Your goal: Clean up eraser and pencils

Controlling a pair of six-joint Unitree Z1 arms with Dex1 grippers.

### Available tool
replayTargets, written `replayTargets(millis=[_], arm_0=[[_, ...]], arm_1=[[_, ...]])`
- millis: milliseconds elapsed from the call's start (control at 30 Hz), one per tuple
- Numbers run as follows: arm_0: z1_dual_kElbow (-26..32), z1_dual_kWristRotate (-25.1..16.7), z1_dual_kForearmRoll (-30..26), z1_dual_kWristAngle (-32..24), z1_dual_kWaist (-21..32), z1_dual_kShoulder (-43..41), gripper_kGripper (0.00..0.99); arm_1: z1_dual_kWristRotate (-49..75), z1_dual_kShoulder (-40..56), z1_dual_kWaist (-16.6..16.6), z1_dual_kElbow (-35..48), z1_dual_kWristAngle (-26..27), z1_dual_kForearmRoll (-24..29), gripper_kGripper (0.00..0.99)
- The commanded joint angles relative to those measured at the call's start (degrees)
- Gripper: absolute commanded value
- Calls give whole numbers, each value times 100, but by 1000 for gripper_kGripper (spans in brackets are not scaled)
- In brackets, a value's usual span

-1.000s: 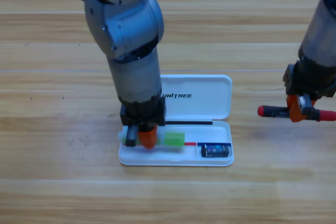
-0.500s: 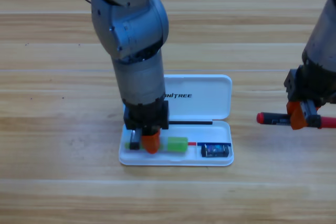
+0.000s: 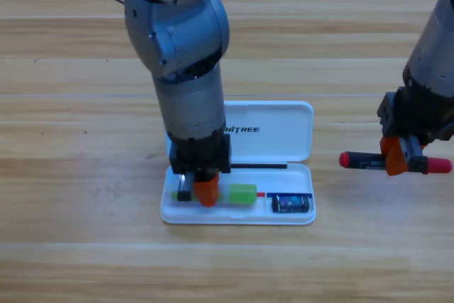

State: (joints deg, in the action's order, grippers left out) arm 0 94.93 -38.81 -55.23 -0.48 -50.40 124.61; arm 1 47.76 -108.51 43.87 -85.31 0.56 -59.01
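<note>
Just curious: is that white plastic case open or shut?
Open: the white plastic case has its lid laid back flat, the small dark eraser visible inside.

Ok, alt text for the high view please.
Left gripper grips the green pencil inside the open white case, with the eraser at the case's right end. Right gripper holds the black pencil right of the case.

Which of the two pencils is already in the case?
The green pencil, lying in the white case under the left tool; the black pencil is outside, at the right tool.
</note>
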Motion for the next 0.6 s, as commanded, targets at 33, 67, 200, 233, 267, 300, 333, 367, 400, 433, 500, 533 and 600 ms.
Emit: replayTargets(millis=[33, 67, 200, 233, 267, 300, 333, 367, 400, 433, 500, 533, 600], arm_0=[[-62, 75, -49, -32, -111, 178, 0], [-62, 75, -49, -32, -111, 160, 0], [-71, 75, -49, -67, -111, 134, 0], [-80, 84, -58, -58, -111, 116, 0], [-89, 119, -58, -58, -111, 116, 72], [-89, 128, -84, -58, -111, 125, 391], [-89, 137, -102, -58, -111, 125, 718], [-89, 154, -111, -58, -111, 134, 948], [-89, 172, -120, -49, -111, 143, 989], [-97, 172, -120, -40, -111, 152, 990], [-97, 181, -128, -32, -111, 160, 990], [-97, 190, -128, -32, -111, 169, 990], [-97, 190, -137, -32, -111, 187, 990]], arm_1=[[-57, -197, 174, -47, 102, -110, 0], [-57, -206, 183, -56, 93, -110, 0], [-65, -267, 209, -109, 102, -110, 0], [-65, -285, 218, -126, 102, -110, 0], [-65, -302, 227, -144, 102, -110, 0], [-74, -329, 236, -161, 102, -110, 0], [-74, -355, 236, -188, 102, -110, 0], [-74, -381, 236, -214, 102, -110, 0], [-74, -399, 236, -232, 102, -110, 0], [-83, -425, 244, -249, 102, -110, 0], [-83, -469, 244, -284, 102, -110, 0], [-83, -487, 244, -302, 102, -110, 0], [-83, -531, 271, -346, 111, -110, 0]])
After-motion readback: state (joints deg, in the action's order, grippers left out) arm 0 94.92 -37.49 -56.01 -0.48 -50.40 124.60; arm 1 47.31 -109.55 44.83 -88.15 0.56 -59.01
